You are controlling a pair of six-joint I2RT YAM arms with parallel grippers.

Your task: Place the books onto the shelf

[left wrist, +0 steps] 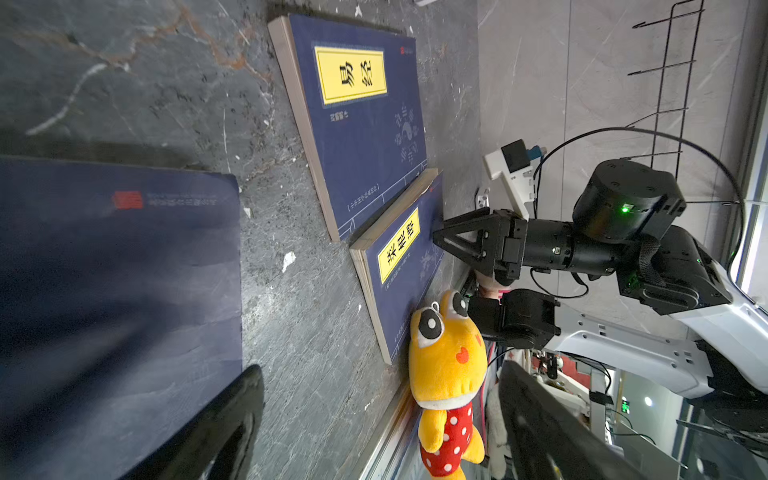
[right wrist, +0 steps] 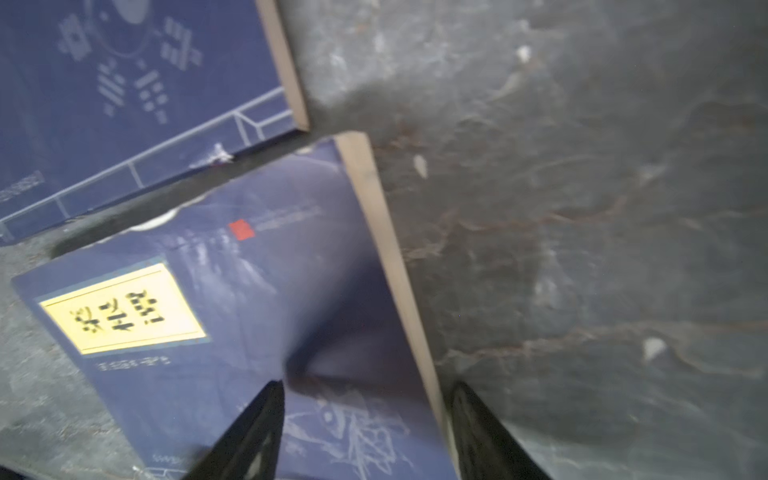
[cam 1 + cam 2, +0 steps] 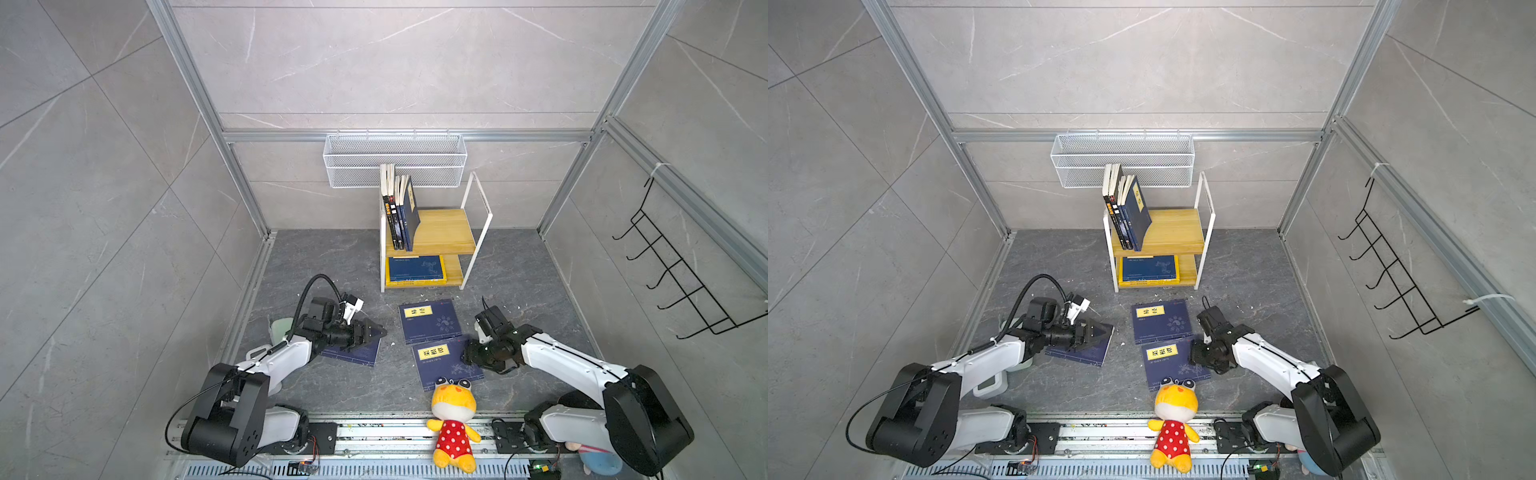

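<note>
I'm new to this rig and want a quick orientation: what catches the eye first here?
A bright yellow plush toy in a red polka-dot dress lies at the front edge. Just behind it, two navy books with yellow labels lie on the dark floor. At the back stands the wooden shelf, with upright books on its top board.

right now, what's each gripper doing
left gripper: open, empty, above a blue book
right gripper: open, fingers astride the labelled book's edge, no grip yet
</note>
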